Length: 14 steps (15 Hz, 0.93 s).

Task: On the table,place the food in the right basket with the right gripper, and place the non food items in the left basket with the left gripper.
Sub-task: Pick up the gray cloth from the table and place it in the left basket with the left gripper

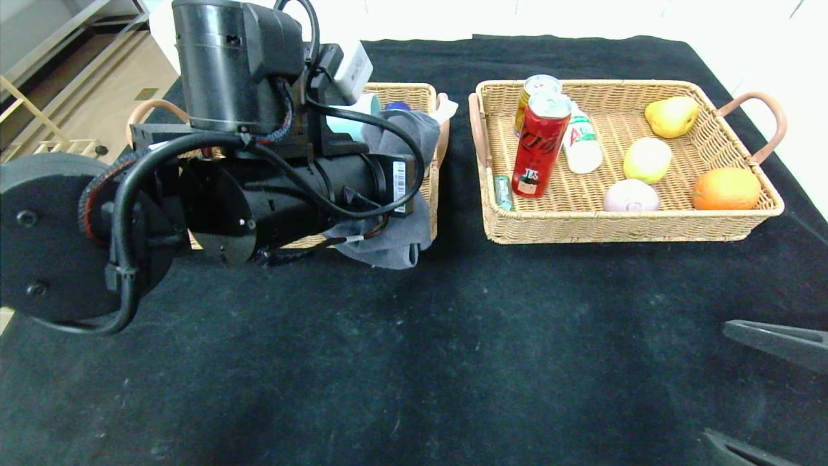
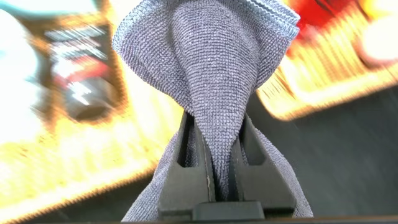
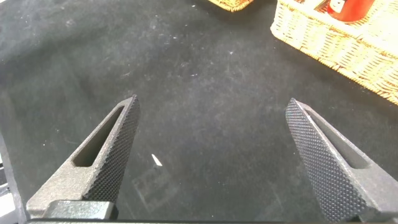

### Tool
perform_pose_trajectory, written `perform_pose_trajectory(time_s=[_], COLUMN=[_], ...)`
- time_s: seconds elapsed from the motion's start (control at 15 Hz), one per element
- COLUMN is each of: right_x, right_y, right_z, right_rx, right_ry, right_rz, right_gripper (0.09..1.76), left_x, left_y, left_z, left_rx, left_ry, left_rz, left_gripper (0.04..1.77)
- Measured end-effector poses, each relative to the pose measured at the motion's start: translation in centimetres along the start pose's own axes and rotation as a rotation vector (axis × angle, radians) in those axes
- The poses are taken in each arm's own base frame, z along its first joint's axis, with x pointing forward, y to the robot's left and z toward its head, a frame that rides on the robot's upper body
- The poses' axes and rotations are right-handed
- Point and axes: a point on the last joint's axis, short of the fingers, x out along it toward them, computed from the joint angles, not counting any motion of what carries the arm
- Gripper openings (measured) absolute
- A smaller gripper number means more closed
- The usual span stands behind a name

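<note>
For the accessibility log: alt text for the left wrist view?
The left tool is shut on a grey cloth, which bunches up above its fingers. Behind it lie a blurred wicker basket and black table.

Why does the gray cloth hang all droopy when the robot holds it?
The gray cloth is probably soft and floppy: pinched in the left gripper, it folds and drapes instead of standing stiff. It likely weighs little. Its loose end sags over the left basket's edge, so it may snag.

Bright even overhead light, soft shadows; left wrist background blurred, possibly motion; cloth (image 2: 211, 81) sharp.
</note>
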Motion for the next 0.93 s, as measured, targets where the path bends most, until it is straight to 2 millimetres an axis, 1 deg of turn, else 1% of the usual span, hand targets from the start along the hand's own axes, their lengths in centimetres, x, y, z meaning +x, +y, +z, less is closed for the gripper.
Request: perform_pose_trajectory(time_s=[0.13, 0.27, 0.53, 0.93], right_x=[0.0, 0.0, 0.0, 0.1], right_y=[0.0, 0.0, 0.0, 0.0], right_z=[0.0, 0.0, 0.0, 0.0], right_rx=[-0.001, -0.001, 0.000, 0.001], right_ry=[0.000, 0.000, 0.002, 0.003], right_rz=[0.000, 0.000, 0.000, 0.001], right_gripper=[1.71, 1.71, 1.71, 1.71], left_x=[1.3, 2.9, 5.4, 7.9], left_y=[0.9, 1.7, 2.4, 3.1], left_z=[0.9, 1.5, 2.6, 2.4], left_rx=[-0.013, -0.019, -0.033, -0.017], left_ry=[-0.032, -0.054, -0.105, -0.120], left_rz=[0.037, 0.071, 0.109, 0.142], left_gripper=[0.23, 0.23, 0.23, 0.23])
